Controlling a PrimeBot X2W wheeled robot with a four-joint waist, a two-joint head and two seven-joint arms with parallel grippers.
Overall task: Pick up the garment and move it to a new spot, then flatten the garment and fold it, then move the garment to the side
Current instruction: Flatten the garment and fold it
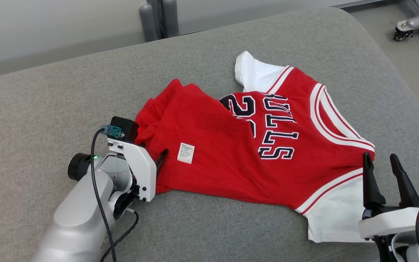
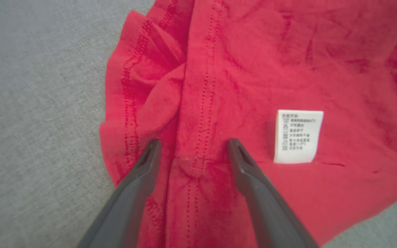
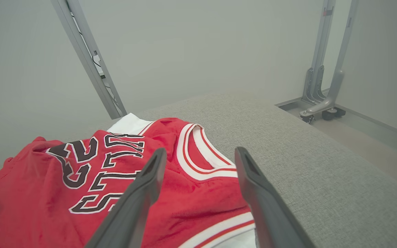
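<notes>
- Left tool (image 2: 193,141), jaws spread wide, sits over a seam at the red jersey's (image 1: 213,145) bunched hem.
- Right tool (image 1: 379,156), also open, stands by the jersey's white-trimmed shoulder.
- Jersey lies rumpled on the grey desk (image 1: 86,91).

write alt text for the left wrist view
The left gripper, its two dark fingers open, is poised over a crumpled red garment, straddling a stitched seam near its edge. A white care label lies on the cloth to the right of the fingers, and the grey surface shows at left.
</notes>
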